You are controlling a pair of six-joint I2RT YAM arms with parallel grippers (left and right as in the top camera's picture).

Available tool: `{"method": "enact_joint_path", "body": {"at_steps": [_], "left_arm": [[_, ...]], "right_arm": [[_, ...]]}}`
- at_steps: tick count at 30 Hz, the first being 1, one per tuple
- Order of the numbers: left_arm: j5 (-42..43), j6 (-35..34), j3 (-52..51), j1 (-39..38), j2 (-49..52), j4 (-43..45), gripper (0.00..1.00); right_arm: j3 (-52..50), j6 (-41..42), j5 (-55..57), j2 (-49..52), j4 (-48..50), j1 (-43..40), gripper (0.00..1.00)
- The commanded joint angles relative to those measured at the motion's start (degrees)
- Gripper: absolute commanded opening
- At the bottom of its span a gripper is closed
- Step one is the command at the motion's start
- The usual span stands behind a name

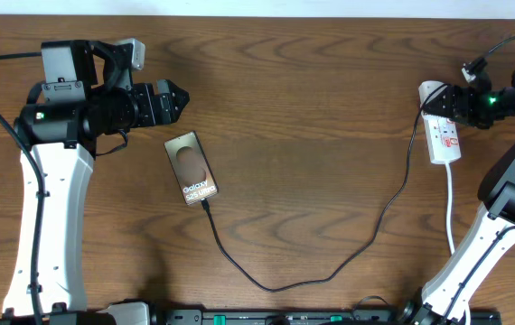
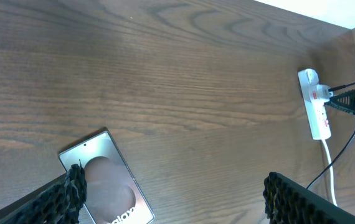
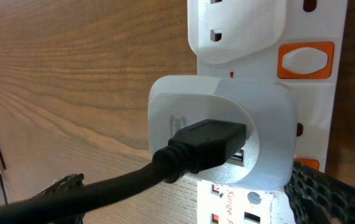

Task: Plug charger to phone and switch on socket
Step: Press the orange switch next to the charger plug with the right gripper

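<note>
The phone (image 1: pixel 191 168) lies flat, left of the table's middle, screen up with "Galaxy" text. The black charger cable (image 1: pixel 266 285) meets the phone's near short edge, loops toward the front, then rises right to a white adapter (image 3: pixel 227 134) plugged into the socket strip (image 1: pixel 445 143). My left gripper (image 1: pixel 173 97) is open and empty, above and behind the phone; the left wrist view shows the phone (image 2: pixel 106 183) by its left finger (image 2: pixel 177 208). My right gripper (image 1: pixel 444 101) is open at the strip's far end, fingers (image 3: pixel 190 199) on either side of the adapter and cable. An orange switch (image 3: pixel 305 60) sits beside the adapter.
The strip's white cord (image 1: pixel 450 212) runs toward the front edge beside my right arm. The strip also shows far right in the left wrist view (image 2: pixel 316 109). Bare wooden tabletop (image 1: pixel 312 108) lies between phone and strip.
</note>
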Motion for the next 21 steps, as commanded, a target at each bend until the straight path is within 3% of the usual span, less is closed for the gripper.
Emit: {"method": "enact_joint_path", "body": {"at_steps": [1,21], "left_arm": [[-0.5,1.0,0.9,0.0,-0.1,-0.3,0.90],[-1.6,1.0,0.9,0.0,-0.1,-1.0,0.90]], "right_arm": [[-0.2,2.9,-1.2,0.6,-0.1,0.9,0.99],[-0.4,6.1,-1.2,0.7,1.3,2.1,0.99]]}}
